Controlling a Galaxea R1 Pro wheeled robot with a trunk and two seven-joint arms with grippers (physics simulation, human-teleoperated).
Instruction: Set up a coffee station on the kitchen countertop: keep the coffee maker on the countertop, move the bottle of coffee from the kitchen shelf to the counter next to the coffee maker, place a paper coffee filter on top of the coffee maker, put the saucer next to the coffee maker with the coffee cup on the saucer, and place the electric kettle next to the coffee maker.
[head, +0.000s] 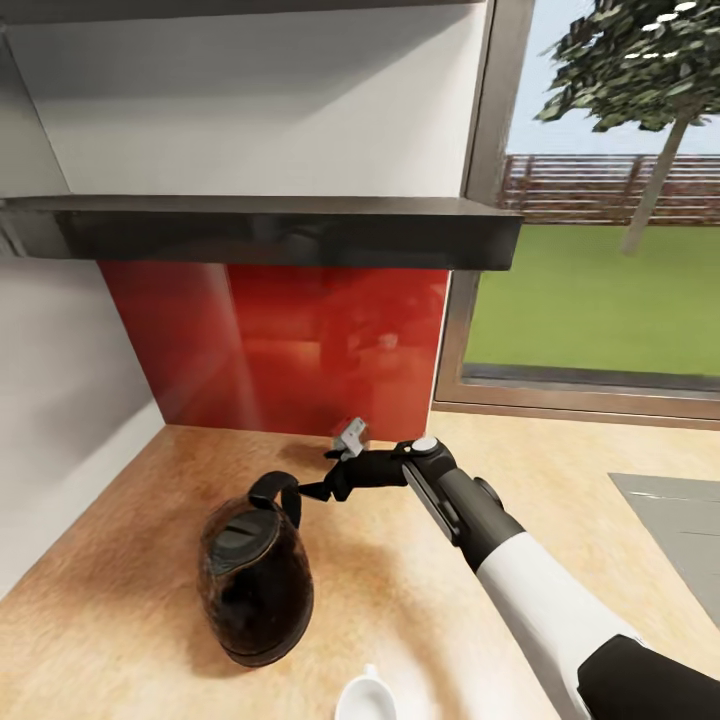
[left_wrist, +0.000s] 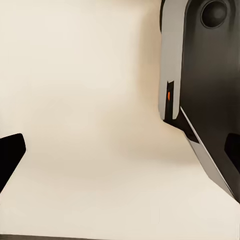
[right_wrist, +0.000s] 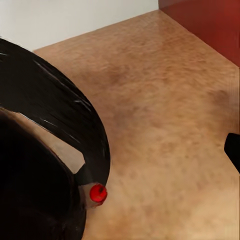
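The electric kettle (head: 255, 575) stands upright on the kitchen countertop (head: 520, 470), smoky glass with a black lid and arched handle (right_wrist: 60, 100). Its red switch (right_wrist: 98, 193) shows close in the right wrist view. My right gripper (head: 318, 488) is open at the handle's top, one fingertip (right_wrist: 233, 150) off to the side over bare worktop. The dark kitchen shelf (head: 260, 232) hangs above, seen edge-on. A white coffee cup (head: 365, 697) sits at the picture's near edge, cut off. My left gripper (left_wrist: 120, 152) is open, facing a cream surface. Coffee maker, bottle of coffee, paper coffee filter and saucer are out of view.
A glossy red backsplash (head: 300, 350) closes the counter's back. A white wall (head: 60, 450) bounds the left. A grey inset panel (head: 680, 530) lies in the counter at right, below a window (head: 600, 300).
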